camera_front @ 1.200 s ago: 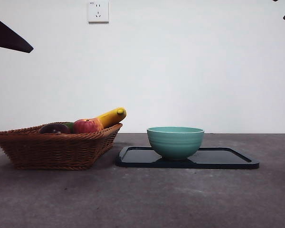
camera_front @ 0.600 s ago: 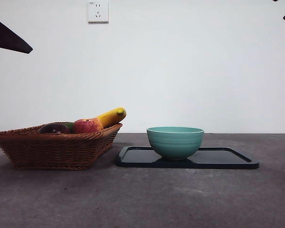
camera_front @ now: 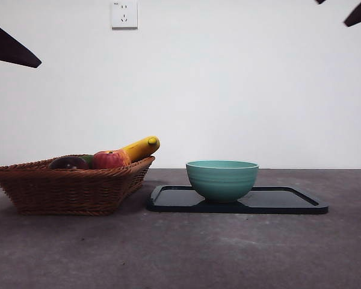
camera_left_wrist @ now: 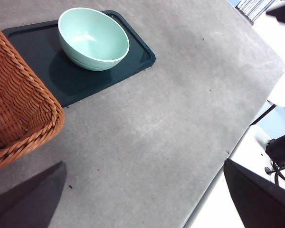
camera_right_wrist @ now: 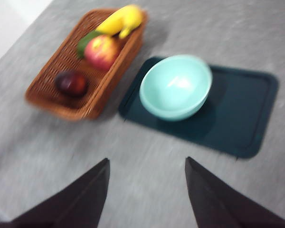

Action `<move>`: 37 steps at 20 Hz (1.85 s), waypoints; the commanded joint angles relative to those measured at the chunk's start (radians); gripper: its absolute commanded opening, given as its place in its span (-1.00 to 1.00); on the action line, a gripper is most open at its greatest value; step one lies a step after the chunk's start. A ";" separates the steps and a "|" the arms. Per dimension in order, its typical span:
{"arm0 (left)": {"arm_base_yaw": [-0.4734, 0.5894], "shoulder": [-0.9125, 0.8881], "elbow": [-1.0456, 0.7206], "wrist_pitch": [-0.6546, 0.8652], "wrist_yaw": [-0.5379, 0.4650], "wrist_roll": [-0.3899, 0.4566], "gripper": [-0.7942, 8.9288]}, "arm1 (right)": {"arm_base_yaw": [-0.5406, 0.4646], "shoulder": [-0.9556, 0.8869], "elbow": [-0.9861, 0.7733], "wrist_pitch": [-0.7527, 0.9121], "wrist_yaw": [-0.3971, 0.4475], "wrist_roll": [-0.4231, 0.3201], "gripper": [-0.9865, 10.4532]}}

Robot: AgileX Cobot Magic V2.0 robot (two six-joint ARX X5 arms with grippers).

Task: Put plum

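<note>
the right gripper (camera_right_wrist: 147, 190) is held open and empty high above the worktop (camera_right_wrist: 147, 142); the plum (camera_right_wrist: 71, 82) is seen in the basket (camera_right_wrist: 61, 59). the left gripper (camera_left_wrist: 147, 199) is likewise spread open.

The basket (camera_front: 72, 186) is woven brown wicker, rough and matt. The bowl (camera_front: 222, 179) looks like glazed ceramic, smooth with faint ridges. The tray (camera_front: 289, 201) is dark, smooth and slightly shiny. The table (camera_front: 186, 253) is grey, matt and mottled. The plum (camera_right_wrist: 71, 83) has glossy skin.
</note>
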 commanded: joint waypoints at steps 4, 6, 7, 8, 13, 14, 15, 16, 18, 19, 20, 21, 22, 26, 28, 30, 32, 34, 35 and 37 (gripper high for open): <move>-0.005 0.006 0.019 0.008 0.003 0.012 0.24 | -0.050 0.307 0.211 0.011 0.001 -0.037 -0.34; -0.005 0.006 0.019 0.008 0.002 0.012 0.24 | -0.064 0.425 0.284 0.010 0.001 -0.061 -0.34; -0.005 0.006 0.019 0.008 0.002 0.013 0.24 | -0.069 0.472 0.312 0.010 0.001 -0.068 -0.34; -0.005 0.006 0.019 0.008 0.002 0.013 0.24 | -0.075 0.526 0.344 0.010 0.001 -0.071 -0.34; -0.005 0.006 0.019 0.008 0.002 0.013 0.24 | -0.076 0.742 0.449 0.020 0.003 -0.102 -0.34; -0.005 0.006 0.019 0.008 0.002 0.013 0.24 | -0.075 0.779 0.461 0.032 0.002 -0.108 -0.34; -0.005 0.006 0.019 0.008 0.002 0.013 0.24 | -0.076 0.811 0.468 0.047 0.002 -0.108 -0.34; -0.005 0.006 0.019 0.008 0.002 0.013 0.24 | -0.076 0.843 0.468 0.066 0.001 -0.108 -0.34; -0.005 0.006 0.019 0.008 0.002 0.013 0.24 | -0.076 0.901 0.468 0.087 0.002 -0.108 -0.34; -0.005 0.006 0.019 0.008 0.002 0.013 0.24 | -0.075 0.926 0.468 0.092 0.001 -0.108 -0.34; -0.005 0.006 0.019 0.008 0.002 0.013 0.24 | -0.075 0.956 0.468 0.097 0.001 -0.108 -0.35; -0.005 0.006 0.019 0.008 0.002 0.013 0.24 | -0.073 0.977 0.468 0.103 0.001 -0.108 -0.35; -0.005 0.006 0.019 0.008 0.003 0.013 0.24 | -0.072 1.001 0.468 0.116 0.001 -0.108 -0.35; -0.005 0.006 0.019 0.008 0.002 0.013 0.24 | -0.072 1.068 0.468 0.129 0.002 -0.107 -0.35; -0.005 0.006 0.019 0.009 0.002 0.013 0.24 | -0.072 1.089 0.468 0.136 0.001 -0.108 -0.39; -0.005 0.006 0.019 0.016 0.002 0.013 0.24 | -0.072 1.098 0.468 0.142 0.002 -0.108 -0.57; -0.005 0.006 0.019 0.016 0.002 0.013 0.24 | -0.072 1.106 0.468 0.145 0.001 -0.108 -0.64; -0.005 0.006 0.019 0.017 0.002 0.013 0.24 | -0.072 1.108 0.468 0.145 0.001 -0.108 -0.74; -0.005 0.006 0.019 0.017 0.002 0.013 0.24 | -0.072 1.107 0.468 0.153 0.000 -0.108 -0.81; -0.005 0.006 0.019 0.016 0.002 0.013 0.24 | -0.072 1.107 0.468 0.164 -0.003 -0.108 -0.81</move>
